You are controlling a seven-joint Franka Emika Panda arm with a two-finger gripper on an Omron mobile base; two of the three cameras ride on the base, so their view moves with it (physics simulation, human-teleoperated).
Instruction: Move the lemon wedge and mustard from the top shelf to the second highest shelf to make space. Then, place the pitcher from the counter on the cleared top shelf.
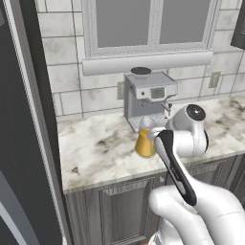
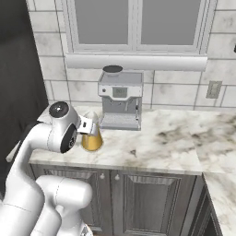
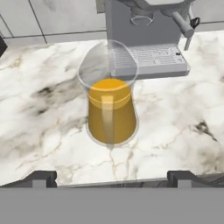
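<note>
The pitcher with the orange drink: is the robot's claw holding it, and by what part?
Nothing is held. The gripper is open, its fingertips apart and short of the pitcher, which stands free on the counter before the coffee machine.

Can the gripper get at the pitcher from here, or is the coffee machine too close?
Probably yes. The gripper is open and hangs in front of the pitcher, nothing between them. The coffee machine sits just behind it on the counter, leaving the near side free.
</note>
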